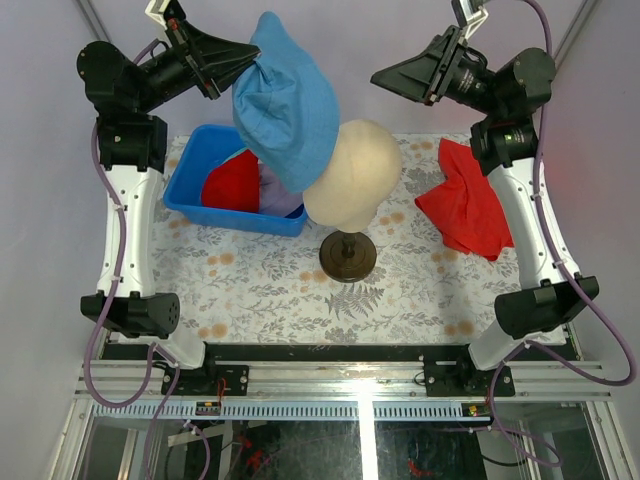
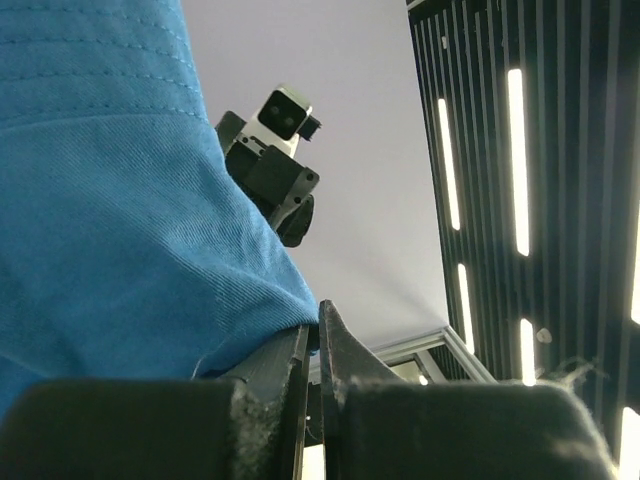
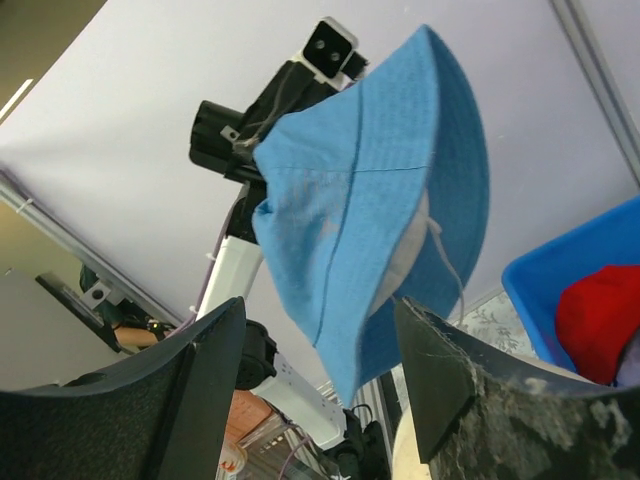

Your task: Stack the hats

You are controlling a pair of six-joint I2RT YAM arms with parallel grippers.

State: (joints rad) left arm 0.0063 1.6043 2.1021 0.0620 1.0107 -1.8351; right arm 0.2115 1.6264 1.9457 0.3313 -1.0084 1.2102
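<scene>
My left gripper (image 1: 252, 48) is raised high at the back left and shut on the crown of the blue hat (image 1: 285, 105), which hangs open above the bin and the mannequin head. In the left wrist view the jaws (image 2: 315, 322) pinch the blue cloth (image 2: 110, 220). My right gripper (image 1: 385, 78) is raised at the back right, open and empty, facing the blue hat (image 3: 370, 180) across a gap; it also shows in the right wrist view (image 3: 318, 305). A red hat (image 1: 235, 182) and a pale lilac hat (image 1: 278, 197) lie in the blue bin (image 1: 200, 165). Only an edge of the teal hat shows there, beside the red hat.
A beige mannequin head (image 1: 355, 175) on a dark round stand (image 1: 348, 256) sits mid-table, partly under the blue hat. A flat red cloth (image 1: 470, 200) lies at the right. The table has a grey floral cover (image 1: 270, 290).
</scene>
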